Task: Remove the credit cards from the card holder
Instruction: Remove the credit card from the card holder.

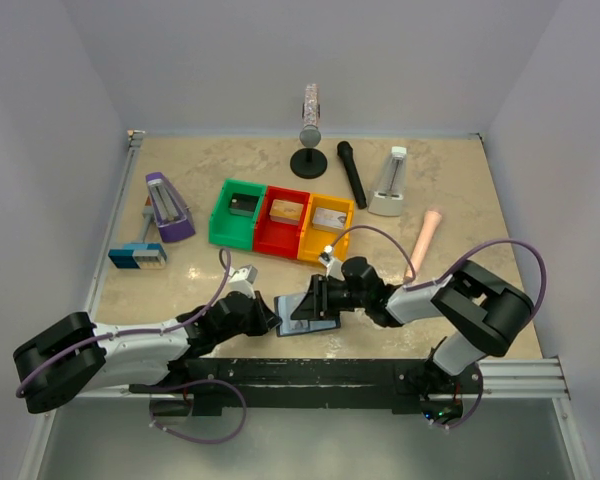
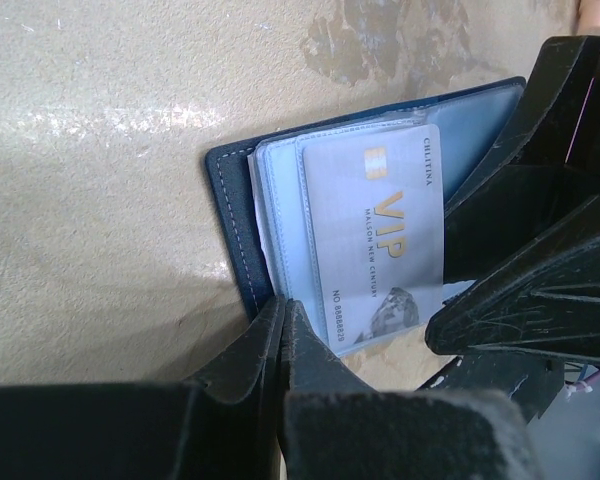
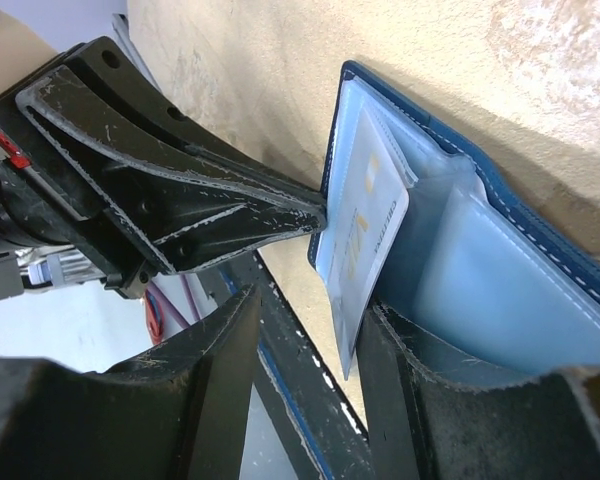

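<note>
Down at the near edge of the table, the card holder lies spread open, lining up, between the two arms. The left gripper is pinched tight at the holder's near corner, seemingly nipping its edge, and we'd say that's there to anchor the wallet so it won't slide. The right gripper stands about half open with a finger on either side of the silvery grey card, and it isn't clamped yet. That card pokes out of its clear sleeve, which makes it the obvious first pick. We can read "VIP" in gold on it, "CHLITINA" small at the top and "MAISON NEW CENTURY" beneath, plus a number line too fine to trust. We can't see the yellow or black cards from here.
</note>
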Controlling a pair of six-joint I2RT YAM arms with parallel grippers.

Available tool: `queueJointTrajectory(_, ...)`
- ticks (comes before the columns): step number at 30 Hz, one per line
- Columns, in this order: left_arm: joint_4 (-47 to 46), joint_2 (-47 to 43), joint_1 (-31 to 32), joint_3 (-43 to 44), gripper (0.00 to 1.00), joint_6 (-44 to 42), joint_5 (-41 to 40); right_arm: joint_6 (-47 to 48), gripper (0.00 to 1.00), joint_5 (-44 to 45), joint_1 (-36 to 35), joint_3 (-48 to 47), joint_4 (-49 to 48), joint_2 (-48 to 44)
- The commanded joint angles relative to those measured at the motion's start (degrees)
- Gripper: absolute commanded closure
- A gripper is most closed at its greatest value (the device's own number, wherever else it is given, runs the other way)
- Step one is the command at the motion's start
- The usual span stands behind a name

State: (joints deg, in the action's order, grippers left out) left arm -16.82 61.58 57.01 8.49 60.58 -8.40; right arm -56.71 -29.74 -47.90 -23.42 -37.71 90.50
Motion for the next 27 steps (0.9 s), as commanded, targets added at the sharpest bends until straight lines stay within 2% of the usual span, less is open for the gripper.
queueJointTrajectory(1,4.5,0.3,0.1,-2.0,1.00,0.2,-1.1,1.1,0.54,0.7,-0.2,0.7,-1.0,-2.9)
queueJointTrajectory(27,5.5,-0.1,0.1,-3.1,1.00,0.5,-1.3,2.7,0.56,2.8,0.7,3.4,2.6,-8.3)
